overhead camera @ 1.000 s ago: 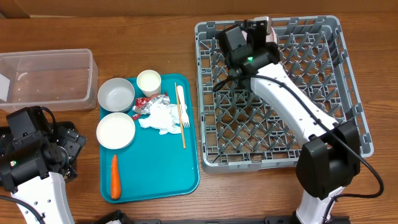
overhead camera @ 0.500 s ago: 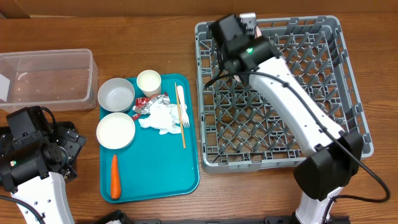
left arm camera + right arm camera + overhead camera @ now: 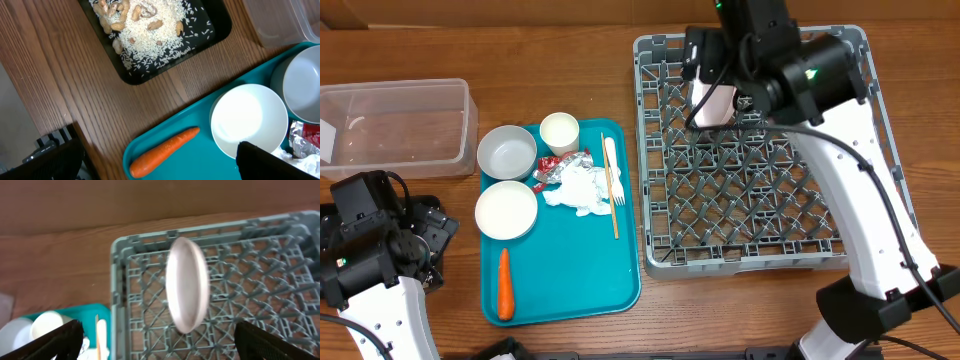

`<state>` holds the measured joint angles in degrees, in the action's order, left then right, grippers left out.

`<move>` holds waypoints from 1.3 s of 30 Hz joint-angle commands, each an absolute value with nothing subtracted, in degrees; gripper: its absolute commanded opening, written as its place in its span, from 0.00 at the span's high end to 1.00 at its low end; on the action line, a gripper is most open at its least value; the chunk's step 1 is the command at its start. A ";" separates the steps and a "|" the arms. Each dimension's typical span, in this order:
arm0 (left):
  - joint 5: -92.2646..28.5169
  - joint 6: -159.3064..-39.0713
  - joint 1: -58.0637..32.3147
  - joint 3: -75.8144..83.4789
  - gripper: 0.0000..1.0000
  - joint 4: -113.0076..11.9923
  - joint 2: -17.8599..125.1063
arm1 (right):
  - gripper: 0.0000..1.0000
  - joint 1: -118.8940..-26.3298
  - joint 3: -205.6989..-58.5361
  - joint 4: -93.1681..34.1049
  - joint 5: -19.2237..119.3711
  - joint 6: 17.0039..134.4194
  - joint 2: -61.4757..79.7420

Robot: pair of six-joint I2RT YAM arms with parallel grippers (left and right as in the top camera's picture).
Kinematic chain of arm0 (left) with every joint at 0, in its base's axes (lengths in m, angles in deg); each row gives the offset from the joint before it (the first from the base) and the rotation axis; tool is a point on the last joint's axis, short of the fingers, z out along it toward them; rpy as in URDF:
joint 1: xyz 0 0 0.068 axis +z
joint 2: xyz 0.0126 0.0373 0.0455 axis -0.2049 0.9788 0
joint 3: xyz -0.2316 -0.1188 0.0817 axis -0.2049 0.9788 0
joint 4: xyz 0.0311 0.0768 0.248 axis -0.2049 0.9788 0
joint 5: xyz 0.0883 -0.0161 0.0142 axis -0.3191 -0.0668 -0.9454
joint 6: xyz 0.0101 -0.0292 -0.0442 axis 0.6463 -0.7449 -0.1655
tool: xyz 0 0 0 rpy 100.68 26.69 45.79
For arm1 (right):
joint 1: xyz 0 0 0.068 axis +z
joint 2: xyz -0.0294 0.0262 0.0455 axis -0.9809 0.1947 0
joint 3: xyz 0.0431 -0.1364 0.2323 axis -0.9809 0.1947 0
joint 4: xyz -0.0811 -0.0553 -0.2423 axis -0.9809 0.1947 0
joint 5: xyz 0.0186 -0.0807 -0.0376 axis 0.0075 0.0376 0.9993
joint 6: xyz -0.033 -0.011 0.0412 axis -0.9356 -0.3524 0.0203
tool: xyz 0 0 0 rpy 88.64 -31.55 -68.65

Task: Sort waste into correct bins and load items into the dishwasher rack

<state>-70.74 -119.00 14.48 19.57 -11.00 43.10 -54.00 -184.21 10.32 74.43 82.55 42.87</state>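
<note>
Right gripper point(image 3: 156, 339) is open, with nothing between its fingers, and hangs above the rear left part of the rack point(image 3: 650, 150). Pink plate point(image 3: 187, 285) stands on edge among the pegs there, clear of both fingers. Left gripper point(image 3: 157, 148) is likewise open and empty, over the table's left side. Below it, the black tray point(image 3: 134, 76) holds the rice and nut scraps point(image 3: 145, 25). On the teal tray point(image 3: 570, 280) lie the carrot point(image 3: 505, 283), two bowls point(image 3: 506, 209), cup point(image 3: 560, 132), napkin point(image 3: 582, 188), wrapper point(image 3: 558, 167), fork point(image 3: 611, 165) and stick point(image 3: 614, 222). Clear tub point(image 3: 400, 125) sits at the far left.
</note>
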 commanded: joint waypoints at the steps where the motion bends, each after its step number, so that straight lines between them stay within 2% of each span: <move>1: -71.65 -120.14 14.79 18.67 0.00 -11.04 42.71 | 0.01 -58.94 -183.49 10.00 76.49 86.16 44.53; 2: -71.65 -120.14 14.79 18.67 0.00 -11.04 42.71 | 0.14 -60.40 -183.16 9.91 76.49 86.57 44.92; 4: -71.65 -120.14 14.79 18.67 0.00 -11.04 42.71 | 0.48 -63.42 -182.36 9.84 76.31 88.56 45.86; 5: -71.65 -120.14 14.79 18.67 0.00 -11.07 42.71 | 0.59 -65.10 -182.01 9.80 75.72 89.11 46.56; 6: -71.65 -120.14 14.79 18.67 0.00 -11.04 42.71 | 0.67 -66.39 -181.96 9.78 74.83 89.07 47.26; 9: -71.65 -120.14 14.79 18.67 0.00 -11.07 42.71 | 0.80 -69.26 -181.96 9.76 71.64 89.02 49.84; 14: -71.65 -120.14 14.79 18.67 0.00 -11.04 42.71 | 0.84 -70.55 -181.96 9.17 65.03 87.54 54.85; 24: -71.65 -120.14 14.79 18.67 0.00 -11.04 42.71 | 0.84 -70.37 -181.96 6.52 54.32 87.08 59.92; 29: -71.68 -120.14 14.79 18.67 0.00 -11.04 42.71 | 0.84 -70.37 -182.03 5.73 42.81 80.61 59.87; 35: -71.65 -120.14 14.79 18.67 0.00 -11.07 42.71 | 0.85 -70.39 -182.07 6.37 42.57 80.85 59.17; 39: -71.65 -120.14 14.79 18.67 0.00 -11.07 42.71 | 0.89 -70.37 -182.12 6.76 42.54 80.85 57.25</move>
